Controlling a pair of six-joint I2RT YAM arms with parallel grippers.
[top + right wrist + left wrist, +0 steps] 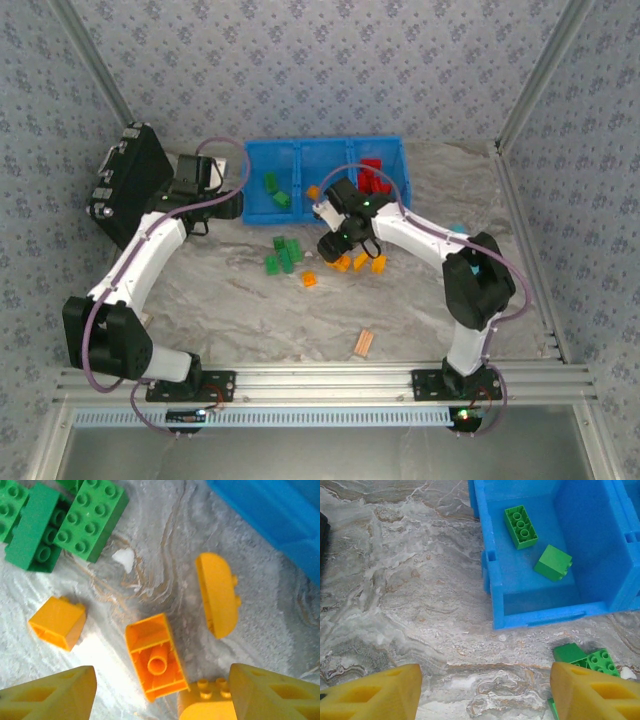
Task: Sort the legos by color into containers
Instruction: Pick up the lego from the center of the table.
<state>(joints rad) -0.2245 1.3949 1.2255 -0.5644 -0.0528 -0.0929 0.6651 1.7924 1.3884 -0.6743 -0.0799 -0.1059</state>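
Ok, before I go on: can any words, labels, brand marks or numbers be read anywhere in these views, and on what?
No text can be read.
Studs of the green plastic bricks: any embossed marks are too blurred to read.
Walls of the bright blue plastic bin: plain, no label.
Side of the black hard case: too small to tell.

Grn, orange, red legos [287, 253]; blue bin [535, 615]; grey-marbled table [250, 310].
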